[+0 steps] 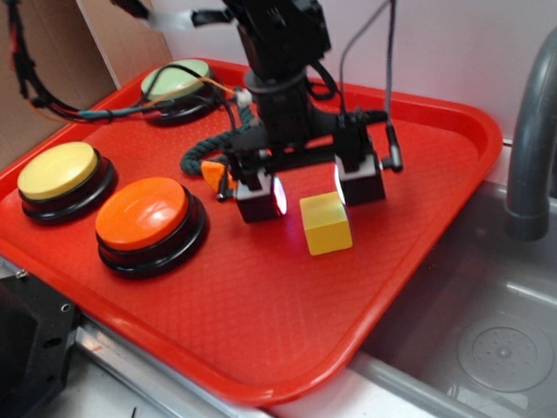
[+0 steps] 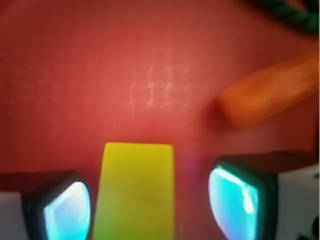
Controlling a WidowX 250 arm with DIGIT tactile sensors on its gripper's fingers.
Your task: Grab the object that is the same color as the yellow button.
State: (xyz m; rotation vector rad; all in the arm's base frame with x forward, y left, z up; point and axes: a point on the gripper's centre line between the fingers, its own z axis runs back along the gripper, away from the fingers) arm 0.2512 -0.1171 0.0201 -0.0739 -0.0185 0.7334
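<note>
Exterior view: yellow button (image 1: pixel 58 173) sits far left of the cube (image 1: pixel 325 223) on the red tray (image 1: pixel 268 334); an orange button (image 1: pixel 143 215) lies between them. Pincer (image 1: pixel 309 190) spread wide, glowing pads (image 2: pixel 67 210) flanking the cube without touching.

Exterior: high, angled, front; wrist: close, downward; both share tray (image 1: pixel 270 363).

1. A pale wall (image 1: pixel 495 22) stands behind.
2. Brown cardboard (image 1: pixel 5 123) leans at the left.
3. A grey sink (image 1: pixel 498 347) with a curved tap (image 1: pixel 535 124) sits at the right.
</note>
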